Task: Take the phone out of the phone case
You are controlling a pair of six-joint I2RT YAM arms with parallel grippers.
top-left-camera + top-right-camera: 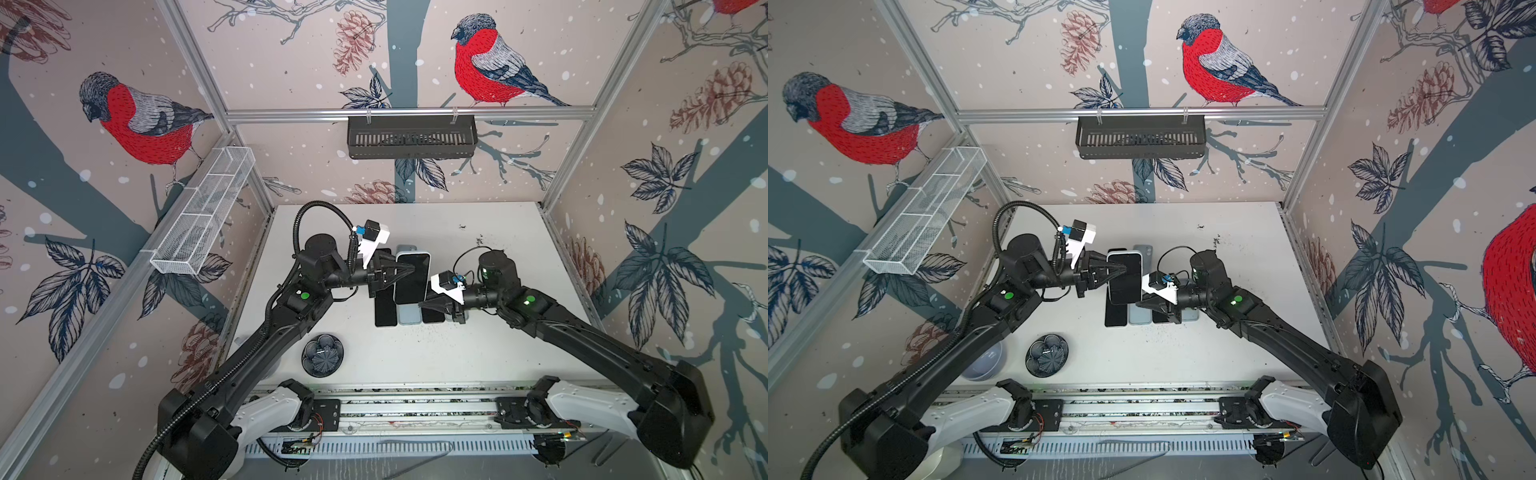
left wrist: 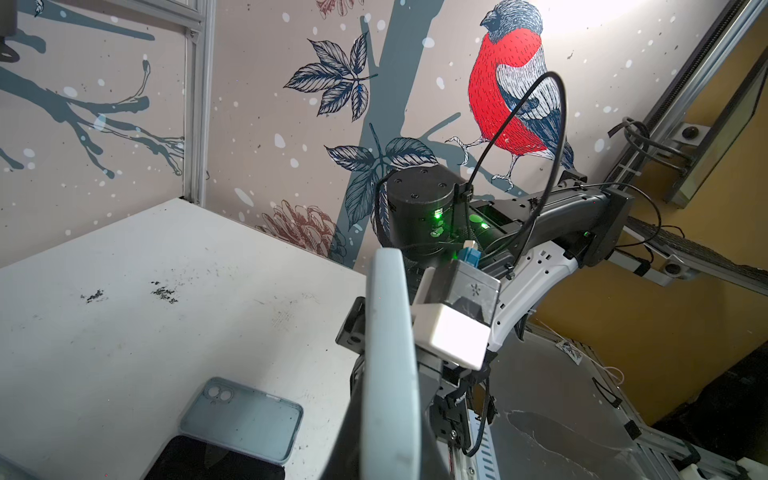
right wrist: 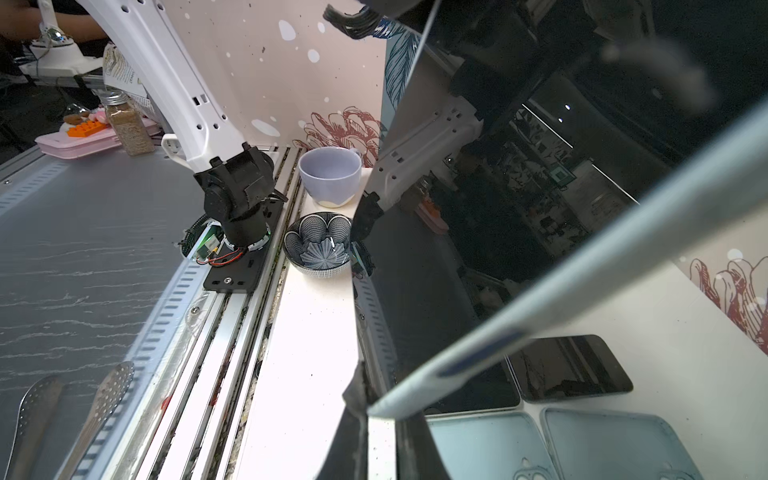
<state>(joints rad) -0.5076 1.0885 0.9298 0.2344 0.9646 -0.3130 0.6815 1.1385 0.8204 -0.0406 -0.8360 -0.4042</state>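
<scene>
Two grips, one slick phone (image 1: 412, 278).
Left fingers (image 1: 399, 272) clamp its side, right fingers (image 1: 434, 306) the case (image 3: 582, 282) corner; soft rim should peel.

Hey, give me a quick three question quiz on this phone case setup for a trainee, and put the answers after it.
1. True or false: the left hand holds the cased phone lifted off the table.
2. The dark dish near the table's front edge is: A, a patterned bowl; B, a flat plate; C, a glass.
3. Which hand is at the cased phone's corner nearest the table's front edge?
Key: 1, true. 2, A. 3, the right hand.
</scene>
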